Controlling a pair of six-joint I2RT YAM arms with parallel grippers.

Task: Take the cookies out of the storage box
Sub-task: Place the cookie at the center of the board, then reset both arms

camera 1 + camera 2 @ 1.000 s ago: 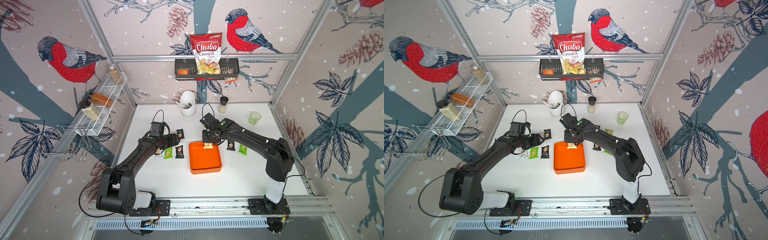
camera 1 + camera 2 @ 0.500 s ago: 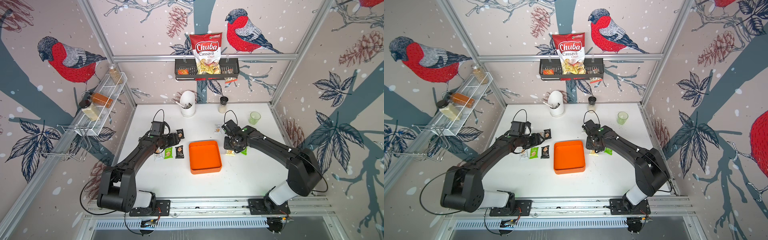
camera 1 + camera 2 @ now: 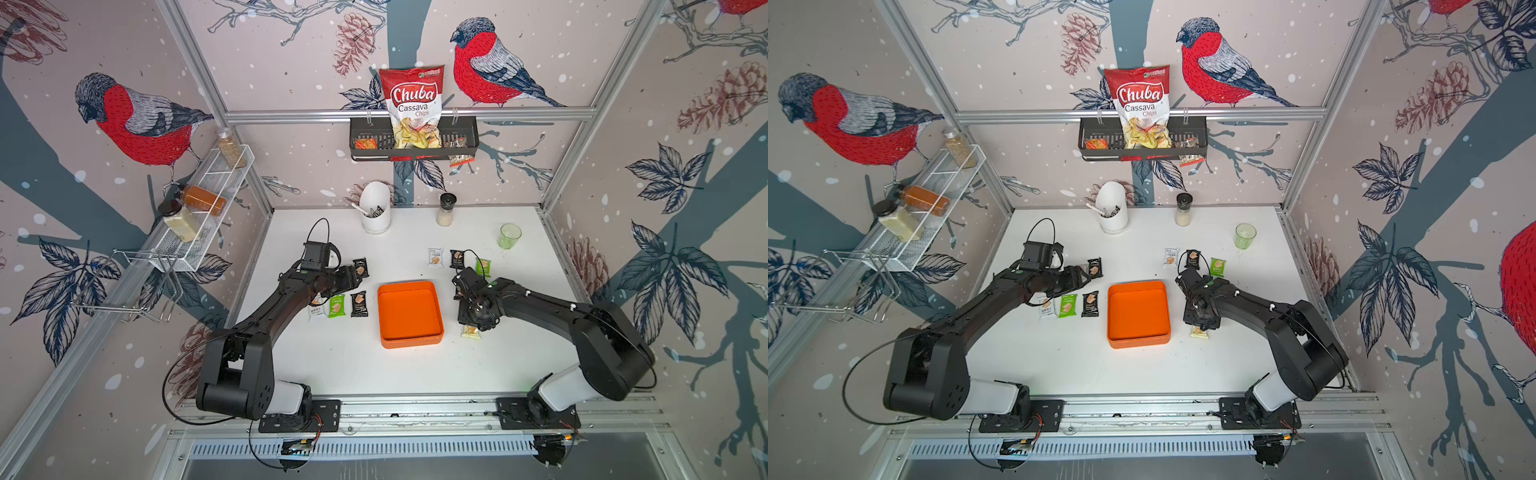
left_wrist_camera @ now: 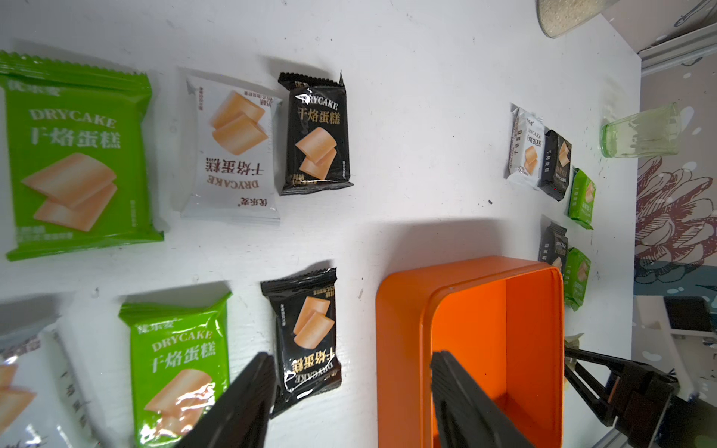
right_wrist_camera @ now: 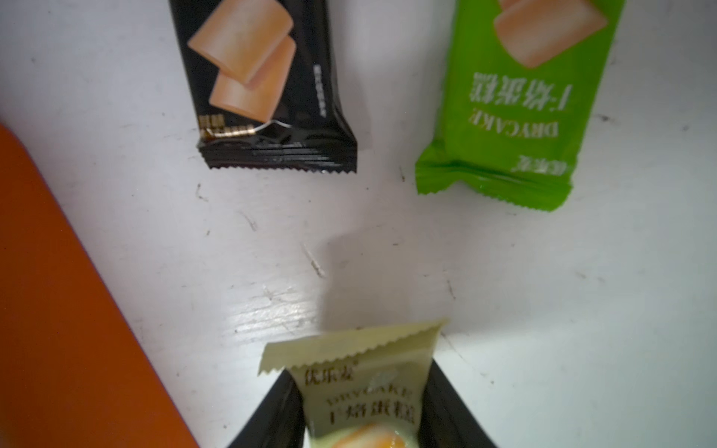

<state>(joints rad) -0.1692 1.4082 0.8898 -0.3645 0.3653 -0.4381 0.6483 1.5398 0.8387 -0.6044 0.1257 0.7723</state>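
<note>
The orange storage box (image 3: 409, 313) (image 3: 1138, 313) stands mid-table with nothing inside. Just right of it, my right gripper (image 3: 471, 328) (image 5: 361, 382) is shut on a cream cookie packet (image 5: 364, 403) low over the table. A black packet (image 5: 264, 85) and a green packet (image 5: 516, 97) lie beyond it. My left gripper (image 3: 353, 276) (image 4: 353, 357) hangs open and empty left of the box, above a black packet (image 4: 306, 337). Other cookies lie in loose rows on the table: white (image 3: 316, 309), green (image 3: 337, 306) and black (image 3: 359, 304) on the left, white (image 3: 435, 257), black (image 3: 457, 259) and green (image 3: 483, 267) on the right.
At the back of the table stand a white utensil holder (image 3: 375, 208), a spice jar (image 3: 446, 210) and a green glass (image 3: 509, 236). A black wall basket (image 3: 465, 137) holds the Chuba bag. A white wire rack (image 3: 199, 232) hangs on the left wall.
My right gripper carried the cream packet from the box's far edge out over its right wall and down beside the box. The left arm has not moved.
</note>
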